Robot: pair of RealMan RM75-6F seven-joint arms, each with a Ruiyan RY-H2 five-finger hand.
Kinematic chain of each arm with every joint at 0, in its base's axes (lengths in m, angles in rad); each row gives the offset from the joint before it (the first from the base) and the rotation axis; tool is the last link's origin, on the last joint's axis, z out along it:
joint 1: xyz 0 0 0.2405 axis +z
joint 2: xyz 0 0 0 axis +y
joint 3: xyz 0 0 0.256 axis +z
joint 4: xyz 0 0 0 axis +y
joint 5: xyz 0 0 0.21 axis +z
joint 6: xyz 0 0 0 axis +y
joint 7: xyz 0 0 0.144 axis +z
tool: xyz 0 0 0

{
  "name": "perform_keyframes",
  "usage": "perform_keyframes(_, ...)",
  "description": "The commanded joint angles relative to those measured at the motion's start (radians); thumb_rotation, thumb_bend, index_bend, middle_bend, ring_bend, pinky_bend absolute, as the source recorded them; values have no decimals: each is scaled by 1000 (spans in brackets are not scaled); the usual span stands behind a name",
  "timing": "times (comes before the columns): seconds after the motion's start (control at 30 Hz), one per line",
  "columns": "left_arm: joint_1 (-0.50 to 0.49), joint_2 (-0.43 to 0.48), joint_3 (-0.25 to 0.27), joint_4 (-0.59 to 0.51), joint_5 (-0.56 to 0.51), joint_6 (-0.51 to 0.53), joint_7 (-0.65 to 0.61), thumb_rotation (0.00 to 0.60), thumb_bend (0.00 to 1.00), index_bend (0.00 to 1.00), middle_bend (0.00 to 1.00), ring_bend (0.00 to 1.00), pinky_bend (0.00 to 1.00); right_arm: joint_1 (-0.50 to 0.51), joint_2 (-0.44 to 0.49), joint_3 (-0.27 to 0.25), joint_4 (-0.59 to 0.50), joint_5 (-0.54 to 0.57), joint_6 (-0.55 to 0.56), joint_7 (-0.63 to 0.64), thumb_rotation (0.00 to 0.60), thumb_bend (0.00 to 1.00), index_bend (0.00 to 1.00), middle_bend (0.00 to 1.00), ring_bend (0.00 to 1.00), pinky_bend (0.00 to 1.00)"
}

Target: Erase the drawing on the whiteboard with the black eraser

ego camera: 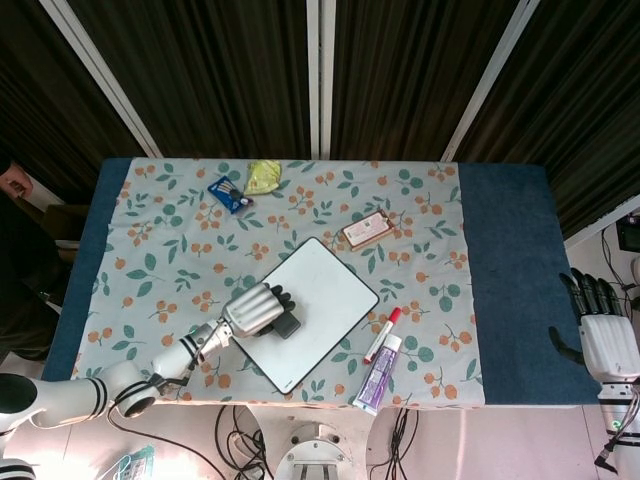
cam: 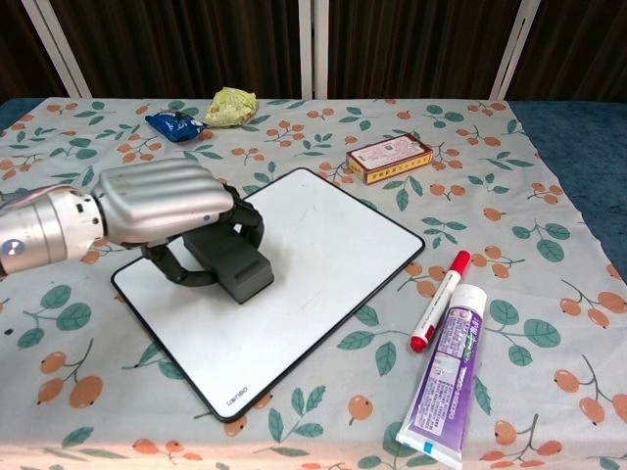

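The whiteboard (cam: 323,264) (ego camera: 330,285) lies tilted on the floral tablecloth near the table's front. Its visible surface is plain white, with no marks showing. My left hand (cam: 157,201) (ego camera: 253,308) grips the black eraser (cam: 233,266) (ego camera: 285,324) and presses it flat on the board's left half. The fingers hold the eraser by its sides and hide part of it. My right hand (ego camera: 603,325) shows only in the head view, off the table's right edge, open and holding nothing.
A red marker (cam: 439,299) and a purple tube (cam: 446,377) lie right of the board. An orange box (cam: 389,155) sits behind the board. A blue packet (cam: 174,124) and a yellow wad (cam: 230,106) are at the far left.
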Motion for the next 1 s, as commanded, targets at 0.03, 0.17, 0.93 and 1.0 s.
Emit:
perform_keyframes(0.03,-23,-32,-24,34,-19,-30,2,600,413,722,629,514,622,0,-1,0,4,1,-2,3,600,262,0,0,0,0)
perform_keyframes(0.17,-47,-61,-55,71,-47,-58,-8,600,414,722,629,514,623,-1,-3,1,13,5,-4,12,600,262,0,0,0,0)
perform_keyframes(0.93,-109,-64,-79,100,-89,-111,-20,600,435,737,643,527,635,5,-9,3,29,10,-18,21,600,263,0,0,0,0)
perform_keyframes(1.0,-108,-33,-63,52,-96,-134,-8,600,439,741,647,532,639,5,-10,1,27,7,-19,18,600,263,0,0,0,0)
